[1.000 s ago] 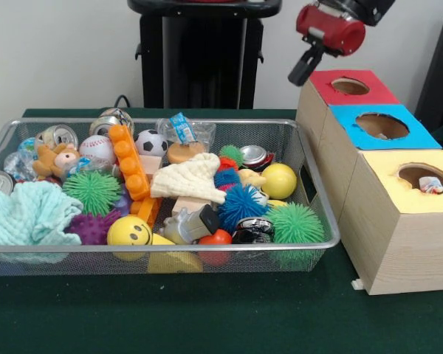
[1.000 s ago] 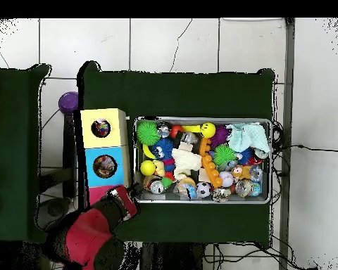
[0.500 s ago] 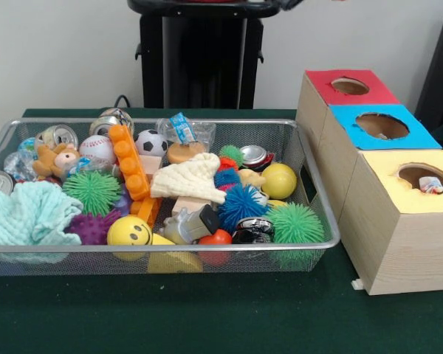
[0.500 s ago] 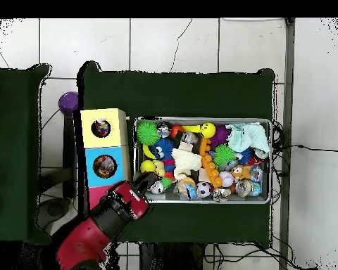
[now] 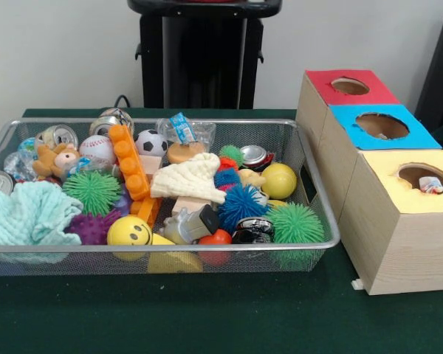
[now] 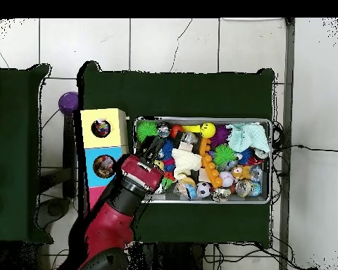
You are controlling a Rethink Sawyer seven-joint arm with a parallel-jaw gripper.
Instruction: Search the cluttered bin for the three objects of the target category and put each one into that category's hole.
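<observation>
1. The yellow-topped box [image 5: 402, 221] is the nearest of the three boxes in the front view, and its hole [image 5: 424, 177] has a bit of whitish fabric with colour dots [image 5: 430, 184] showing inside at the right edge.
2. Same view: the wire mesh bin [image 5: 170, 249] sits left of the boxes on the green table [image 5: 207, 317], packed with stuff — a cream knitted cloth [image 5: 190, 179] in the middle, a teal towel [image 5: 26, 214] at the left end, a yellow smiley ball [image 5: 128, 231] against the near rim, an orange brick strip [image 5: 129, 171], green spiky balls [image 5: 295, 223], a blue spiky ball [image 5: 243, 204]. No dotted fabric visible in the bin from here.
3. The arm doesn't show in the front view at all.
4. Overhead view: the red arm [image 6: 112, 221] comes up from the bottom edge and the gripper [image 6: 153, 148] is over the bin's left end, just beside the boxes — can't tell how far open it is or whether it's got hold of anything.
5. Overhead, the yellow hole [image 6: 101, 128] is to the left of the gripper, something multicoloured visible in it; blue-topped box [image 6: 104, 166] is next down.
</observation>
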